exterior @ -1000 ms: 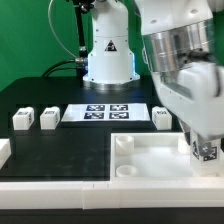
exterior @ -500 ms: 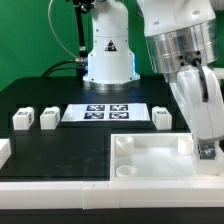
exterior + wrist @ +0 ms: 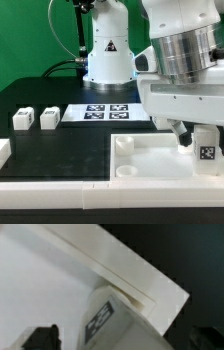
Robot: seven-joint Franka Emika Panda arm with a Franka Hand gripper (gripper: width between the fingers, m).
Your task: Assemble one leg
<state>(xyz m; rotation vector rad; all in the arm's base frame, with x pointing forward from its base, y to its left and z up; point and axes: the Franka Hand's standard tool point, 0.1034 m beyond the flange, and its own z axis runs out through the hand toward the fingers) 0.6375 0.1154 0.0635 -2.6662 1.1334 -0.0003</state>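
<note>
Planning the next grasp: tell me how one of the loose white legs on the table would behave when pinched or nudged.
The leg looks like rigid plastic, so probably stiff and light. Its flat faces and squat shape suggest it would slide rather than roll or tip. Its smooth surface may be somewhat slippery.

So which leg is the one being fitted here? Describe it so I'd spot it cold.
Start at the large white tray-like part at the front of the table. At its near corner on the exterior view's right, under the arm's pincer, stands the leg. Unlike the two loose blocks at the left, it sits on the tray.
</note>
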